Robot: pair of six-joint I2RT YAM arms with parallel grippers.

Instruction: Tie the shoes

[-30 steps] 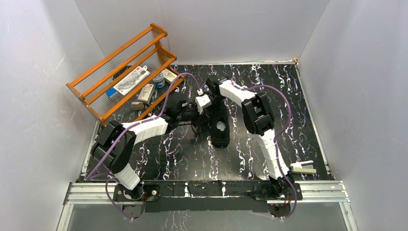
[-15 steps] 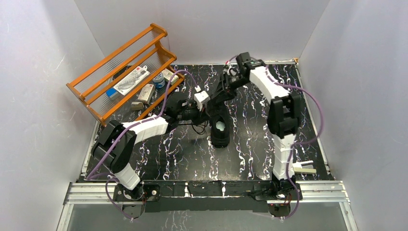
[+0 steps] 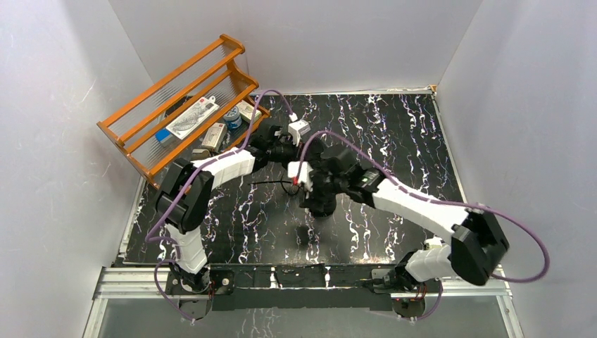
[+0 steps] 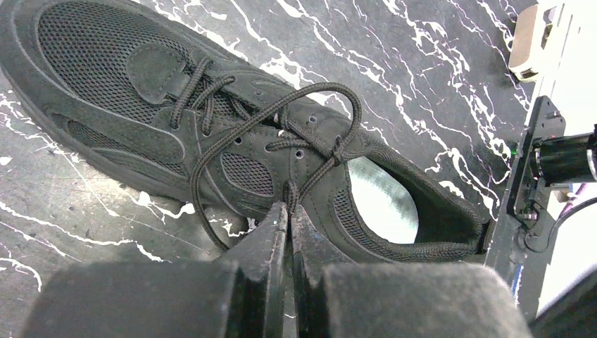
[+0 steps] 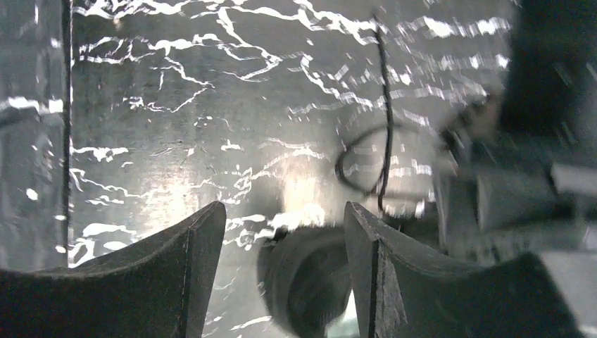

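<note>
Metal rail [image 3: 303, 278]: one, at the near edge, with two arm bases on it, left and right.
Table [image 3: 394, 141]: one black top veined in white, carrying the shoe and the rack.
Right arm [image 3: 415, 204]: one, slung low from the near right across to mid-table. I judge this is to bring its gripper in over the shoe.
Right gripper [image 5: 281, 208]: released, two fingers spread with nothing between them. It hangs over the shoe, probably ready to take a free strand. Its own view is blurred.
Shoe [image 4: 239, 169]: one, all black, sole down at mid-table, partly hidden under the right gripper in the top view. The pale insole [image 4: 380, 201] shows through the opening.
Lace [image 4: 320, 86]: thin and black. One loop arches over the tongue, and one small knot [image 4: 338, 149] sits by the top eyelets. No finished bow shows, so I judge the tie is only begun.
Left gripper [image 4: 288, 218]: clenched on a lace strand just beside the shoe's side below the knot. I judge the pinch keeps that strand taut so the knot cannot slacken.
Left arm [image 3: 218, 165]: one, reaching from the near left to the shoe's left side.
Rack [image 3: 183, 105]: one, orange wood, tilted at the far left. It holds several small packs, too small to count.
</note>
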